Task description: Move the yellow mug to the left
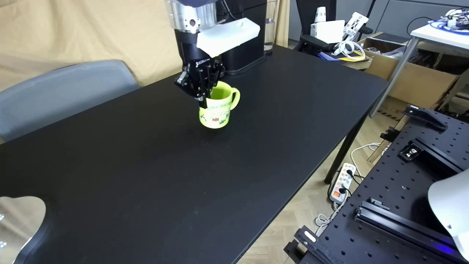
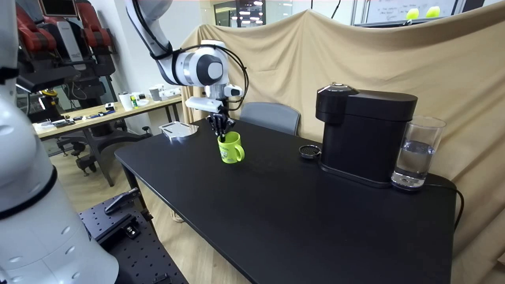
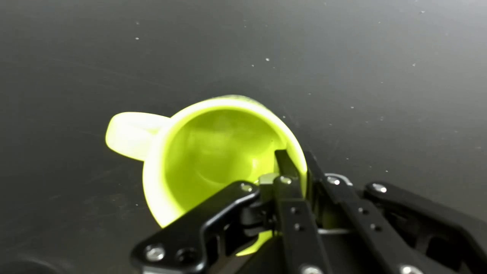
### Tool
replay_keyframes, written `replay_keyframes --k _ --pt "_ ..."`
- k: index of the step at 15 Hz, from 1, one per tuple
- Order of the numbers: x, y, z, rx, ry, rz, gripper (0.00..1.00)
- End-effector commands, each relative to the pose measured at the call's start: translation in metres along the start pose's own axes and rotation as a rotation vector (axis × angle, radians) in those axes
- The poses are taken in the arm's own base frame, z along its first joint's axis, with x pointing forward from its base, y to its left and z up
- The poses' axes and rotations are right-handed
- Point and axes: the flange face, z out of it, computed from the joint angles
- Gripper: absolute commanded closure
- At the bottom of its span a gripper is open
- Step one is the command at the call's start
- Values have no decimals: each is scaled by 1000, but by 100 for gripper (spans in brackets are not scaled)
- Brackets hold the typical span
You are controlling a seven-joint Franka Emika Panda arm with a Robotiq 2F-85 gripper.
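Yellow-green mug (image 2: pixel 228 152) (one), opening upward, over the black, pale-specked table (image 2: pixel 300 221), between one black appliance (image 2: pixel 367 146) and one shiny metal plate (image 2: pixel 179 130); whether its base touches the table cannot be told; two fingers (image 3: pixel 286 167) of the gripper (image 3: pixel 296 160) clamp the mug's wall, one inside, one outside; one clear vessel (image 2: pixel 414 157) of water and one small round dish (image 2: pixel 309 152) are near the appliance; one grey chair (image 2: pixel 270 112) and one beige cloth (image 2: pixel 284 67) are behind the table; two yellow-green objects (image 2: pixel 412 14) show against a whiteboard (image 2: pixel 394 11); pale wooden floor (image 2: pixel 193 256) lies below.
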Motion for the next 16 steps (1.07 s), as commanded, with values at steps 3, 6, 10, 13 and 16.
replay_keyframes --k 3,6,10,13,16 --pt "17 -38 15 62 -42 -78 98" --pt "16 -40 32 55 -97 -71 98" --pt "15 -42 45 43 -137 -76 98" --pt "17 -44 44 33 -155 -82 65" --pt "17 -45 41 23 -165 -90 52"
